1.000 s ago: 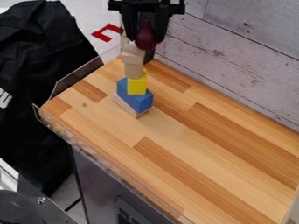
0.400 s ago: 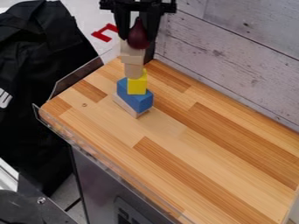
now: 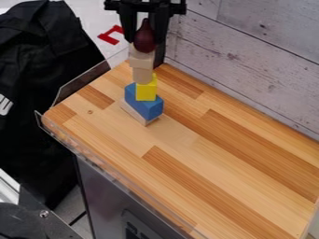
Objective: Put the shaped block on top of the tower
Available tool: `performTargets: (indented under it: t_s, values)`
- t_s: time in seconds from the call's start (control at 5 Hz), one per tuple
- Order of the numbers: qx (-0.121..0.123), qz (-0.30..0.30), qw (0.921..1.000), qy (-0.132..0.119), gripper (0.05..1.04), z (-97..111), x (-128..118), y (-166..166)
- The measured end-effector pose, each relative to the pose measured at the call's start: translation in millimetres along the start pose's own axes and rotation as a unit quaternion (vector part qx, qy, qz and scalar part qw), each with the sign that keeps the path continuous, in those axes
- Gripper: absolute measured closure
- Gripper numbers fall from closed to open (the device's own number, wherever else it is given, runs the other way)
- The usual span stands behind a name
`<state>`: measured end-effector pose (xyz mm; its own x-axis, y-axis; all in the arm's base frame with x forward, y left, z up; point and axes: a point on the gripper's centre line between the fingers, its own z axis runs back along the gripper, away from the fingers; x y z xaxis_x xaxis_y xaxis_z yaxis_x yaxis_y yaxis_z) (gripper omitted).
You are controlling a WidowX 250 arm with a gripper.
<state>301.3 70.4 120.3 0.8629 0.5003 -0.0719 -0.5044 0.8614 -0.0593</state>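
My pincer clamps the red block at the top of the tower — I should centre it, lower gently, release evenly.

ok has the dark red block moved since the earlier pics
Yes, toward the view's left: the dark red block now lines up more closely above the yellow block.

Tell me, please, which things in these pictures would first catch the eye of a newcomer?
Probably the tower of blocks near the far left corner of the wooden table, with its bright yellow block above a blue block. Next would come the dark red, drop-shaped block, which the black gripper holds at the top of the tower.
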Motion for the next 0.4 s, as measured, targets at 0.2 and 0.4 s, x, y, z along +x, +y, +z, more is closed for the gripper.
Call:
performTargets:
  t_s: [0.2,0.4]
  values:
    - [-0.001,0.003,1.0000,0.002,0.523,-0.7,0.2,1.5]
    - [-0.006,0.012,0.9999,0.009,0.523,-4.4,-2.0,5.2]
